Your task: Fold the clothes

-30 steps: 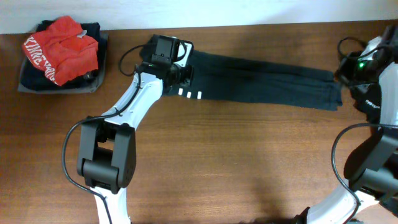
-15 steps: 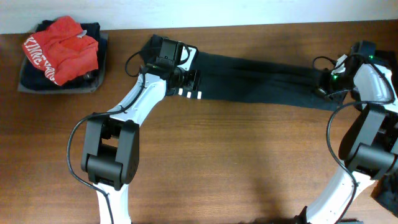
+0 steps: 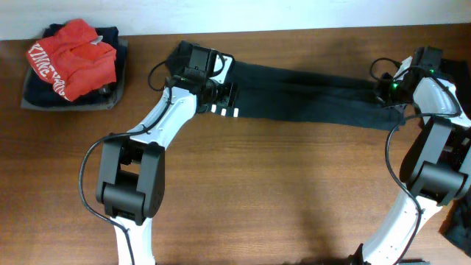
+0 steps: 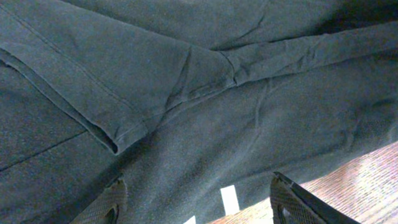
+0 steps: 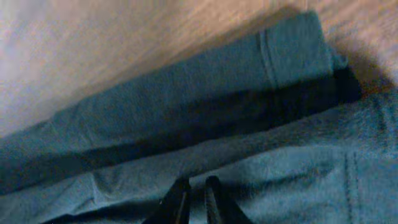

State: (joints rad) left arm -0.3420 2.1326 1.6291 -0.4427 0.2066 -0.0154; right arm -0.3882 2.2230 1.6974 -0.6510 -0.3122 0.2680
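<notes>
A dark teal-grey shirt [image 3: 309, 96] lies along the back of the table as a long, narrow folded strip. White printed stripes [image 3: 224, 111] show at its near left edge. My left gripper [image 3: 221, 90] hovers over the shirt's left end. It is open, its fingers [image 4: 102, 205] spread wide above the cloth with nothing between them. In the left wrist view a folded hem [image 4: 112, 140] crosses the fabric. My right gripper [image 3: 388, 91] is at the shirt's right end. Its jaws [image 5: 193, 196] are nearly together just over the shirt [image 5: 205, 99], with no fold between them.
A grey tray [image 3: 29, 103] at the back left holds a crumpled red garment [image 3: 71, 59] on top of dark clothes. Both white arms reach up from the front edge, and cables loop beside each wrist. Bare wood [image 3: 280, 191] spreads in front of the shirt.
My left gripper has opened over the shirt's left end without shifting much. My right arm has swung in from the far right, and its wrist now sits over the shirt's right end.
</notes>
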